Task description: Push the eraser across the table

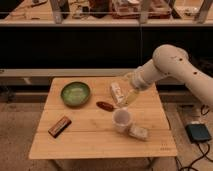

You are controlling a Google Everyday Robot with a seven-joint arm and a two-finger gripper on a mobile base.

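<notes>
The gripper (120,96) hangs over the back part of the table (90,142), just right of the middle of the frame. Its two fingers are spread wide with nothing in them. Just below it lie a dark red oval thing (105,105) and a white cup (122,119). A pale packet (139,132) sits beside the cup, to the lower right. A green bowl (75,93) is to the left. The eraser (59,126) lies well apart from the gripper, near the table's lower left side
</notes>
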